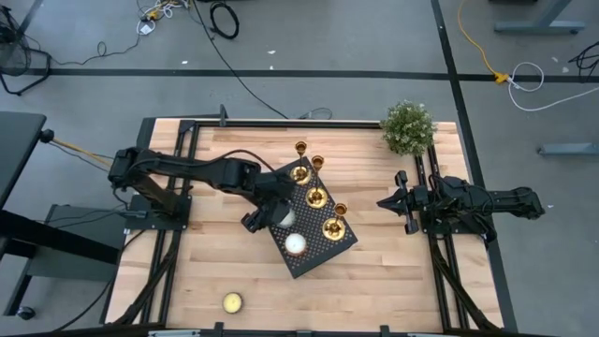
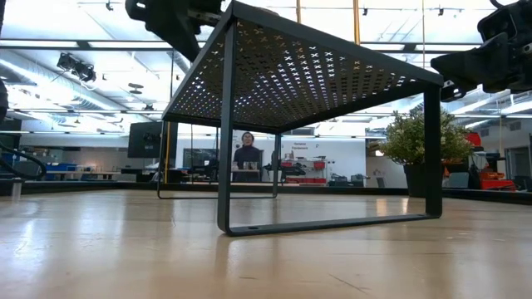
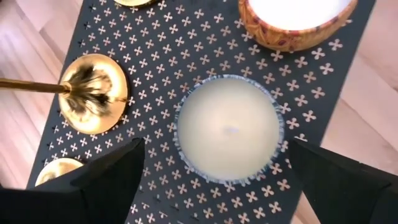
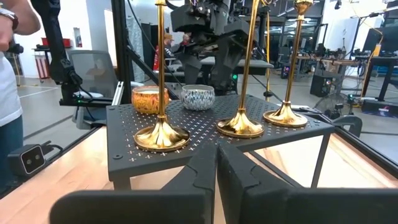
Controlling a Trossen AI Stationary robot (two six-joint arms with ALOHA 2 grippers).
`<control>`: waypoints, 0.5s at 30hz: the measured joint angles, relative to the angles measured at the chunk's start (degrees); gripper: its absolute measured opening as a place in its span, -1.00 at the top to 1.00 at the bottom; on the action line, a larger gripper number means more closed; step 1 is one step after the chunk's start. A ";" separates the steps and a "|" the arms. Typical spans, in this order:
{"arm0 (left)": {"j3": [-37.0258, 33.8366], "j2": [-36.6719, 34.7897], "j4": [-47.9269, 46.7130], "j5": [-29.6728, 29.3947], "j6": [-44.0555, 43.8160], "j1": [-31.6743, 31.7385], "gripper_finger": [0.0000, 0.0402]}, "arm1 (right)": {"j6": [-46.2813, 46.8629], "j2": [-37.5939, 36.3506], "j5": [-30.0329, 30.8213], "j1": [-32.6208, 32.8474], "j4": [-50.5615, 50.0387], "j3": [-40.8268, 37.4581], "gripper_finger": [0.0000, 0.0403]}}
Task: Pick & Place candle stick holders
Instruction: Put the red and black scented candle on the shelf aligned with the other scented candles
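Overhead, I'm seeing three candle stick holders (image 1: 316, 196) standing in a row on the black perforated stand (image 1: 339, 245), with the left gripper (image 1: 265, 218) hanging over its near side, above a blue-patterned candle (image 1: 283, 219). Low down, the stand's legs and the underside of its top are showing clearly (its top is hiding the holders' bases). Left wrist: fingers (image 3: 106, 177) are spreading wide around the candle, gripping nothing. Right wrist: the right gripper (image 4: 216, 171) is sitting closed, empty, beside the stand.
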 joint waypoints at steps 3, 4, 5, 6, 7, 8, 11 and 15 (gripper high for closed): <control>0.02 -1.23 -1.06 -0.03 -0.89 -0.02 -0.97 | -0.02 0.00 0.00 0.00 0.02 0.00 0.91; 0.02 -1.57 -1.50 -0.09 -1.21 -0.02 -0.97 | 0.00 0.00 0.00 0.00 0.02 0.00 0.91; 0.02 -1.80 -2.04 -0.12 -1.39 -0.02 -0.97 | -0.01 0.00 0.01 0.00 0.02 0.00 0.91; 0.02 -2.20 -2.54 -0.16 -1.63 -0.03 -0.98 | 0.00 0.00 0.02 -0.01 0.02 0.00 0.91; 0.02 -2.52 -3.03 -0.17 -1.76 -0.15 -0.98 | -0.01 0.00 0.01 -0.01 0.02 0.00 0.91; 0.07 -2.77 -3.18 -0.21 -2.07 -0.31 -0.98 | -0.02 0.00 0.00 0.00 0.00 0.00 0.91; 0.11 -3.80 -4.37 -0.61 -2.94 -0.78 -0.98 | -0.01 0.00 0.01 -0.01 0.00 0.00 0.91; 0.13 -4.65 -5.08 -1.63 -3.59 -1.47 -0.98 | -0.01 0.00 0.04 -0.02 0.02 0.00 0.91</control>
